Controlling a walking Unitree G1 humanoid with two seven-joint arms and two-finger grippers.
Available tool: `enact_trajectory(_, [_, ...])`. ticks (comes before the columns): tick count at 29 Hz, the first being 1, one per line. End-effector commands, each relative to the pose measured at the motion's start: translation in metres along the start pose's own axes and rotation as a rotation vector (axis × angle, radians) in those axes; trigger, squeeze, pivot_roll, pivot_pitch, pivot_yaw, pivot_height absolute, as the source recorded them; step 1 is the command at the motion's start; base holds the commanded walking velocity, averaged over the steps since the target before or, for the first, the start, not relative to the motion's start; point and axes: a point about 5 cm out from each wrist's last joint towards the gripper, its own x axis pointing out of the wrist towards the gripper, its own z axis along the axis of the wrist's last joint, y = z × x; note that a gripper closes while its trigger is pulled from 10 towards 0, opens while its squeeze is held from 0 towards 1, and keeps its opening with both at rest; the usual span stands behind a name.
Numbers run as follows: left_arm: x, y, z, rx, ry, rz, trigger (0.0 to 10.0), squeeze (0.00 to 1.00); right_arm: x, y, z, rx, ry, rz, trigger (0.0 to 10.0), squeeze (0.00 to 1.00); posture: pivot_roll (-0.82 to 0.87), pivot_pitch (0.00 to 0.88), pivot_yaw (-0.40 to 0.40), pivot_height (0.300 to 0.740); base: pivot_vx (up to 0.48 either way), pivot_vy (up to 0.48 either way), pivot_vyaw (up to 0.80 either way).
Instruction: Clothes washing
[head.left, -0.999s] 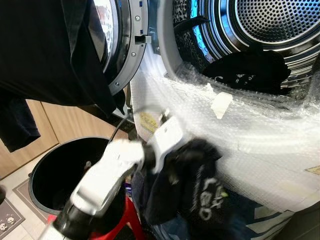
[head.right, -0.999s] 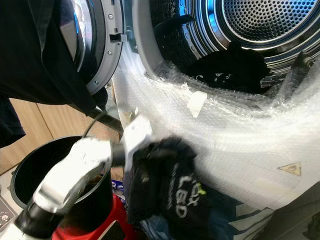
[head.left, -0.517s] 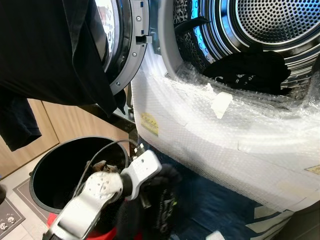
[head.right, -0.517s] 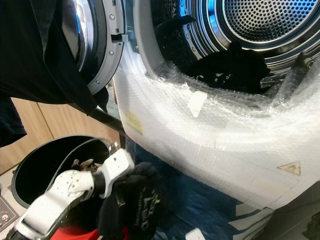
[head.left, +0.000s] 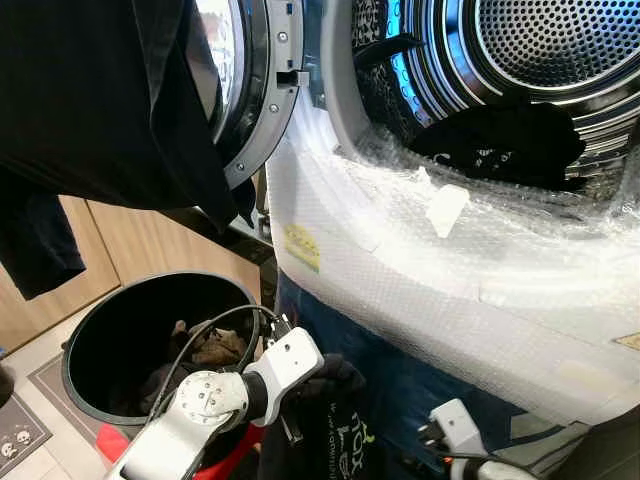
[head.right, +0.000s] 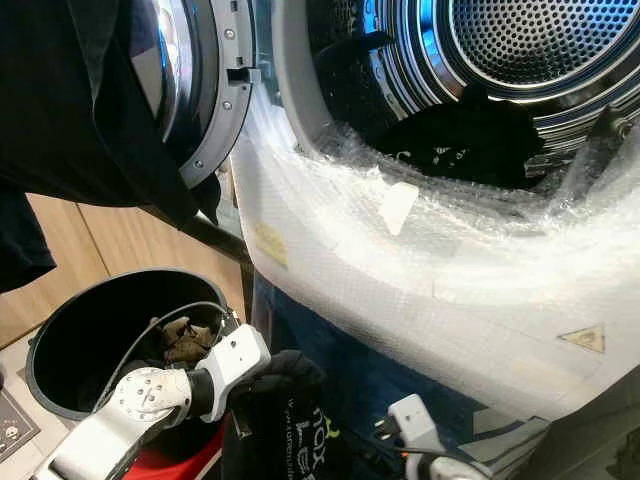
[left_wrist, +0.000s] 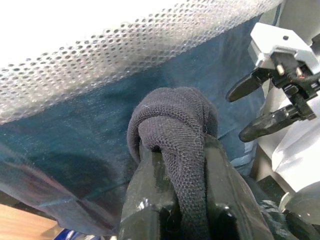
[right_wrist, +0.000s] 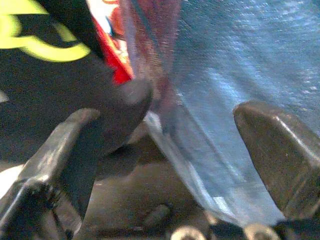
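Note:
My left gripper is shut on a black knit garment with yellow-green lettering. It hangs low in front of the washing machine, beside the black bin. The washer's open drum holds more black clothes. Bubble wrap covers the drum's lower rim and the front panel. My right gripper is open, low at the right near blue cloth and the dark garment. Its two parted fingers also appear in the left wrist view.
A round black bin on the floor at the left holds crumpled clothes. A large black garment hangs over the open washer door. Something red lies under my left arm. Wooden cabinets stand behind the bin.
My left arm has dropped from near the drum's rim to low beside the bin, still holding the black garment. My right gripper has come into view at the bottom right.

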Motion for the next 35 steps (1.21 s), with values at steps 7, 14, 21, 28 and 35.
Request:
enact_trajectory(7, [0.0,0.0,0.01,0.049,-0.041,-0.001,0.0,0.0,-0.003,0.001,0.023,-0.054,-0.102,0.151,10.0,1.0,0.29,0.027,-0.065,0.74,0.0,0.0,0.0])
enact_trajectory(14, [0.011,-0.001,0.02,0.079,-0.093,0.025,0.0,0.0,-0.009,0.029,0.032,-0.122,-0.207,0.489,10.0,1.0,0.3,0.005,-0.081,0.74,0.0,0.0,0.0])
enact_trajectory(21, [0.023,-0.004,0.027,0.083,-0.144,0.041,0.0,0.0,-0.019,0.051,0.034,-0.149,-0.255,0.635,10.0,1.0,0.29,0.0,-0.089,0.74,0.0,0.0,0.0])
enact_trajectory(28, [0.039,-0.003,0.039,0.093,-0.197,0.06,0.0,0.0,-0.006,0.058,0.038,-0.078,-0.273,0.51,10.0,1.0,0.28,0.0,-0.094,0.74,0.0,0.0,0.0])
enact_trajectory(35, [0.051,-0.008,0.048,0.076,-0.247,0.08,0.0,0.0,0.003,0.056,0.052,0.151,-0.411,0.321,10.0,1.0,0.29,0.0,-0.097,0.74,0.0,0.0,0.0])
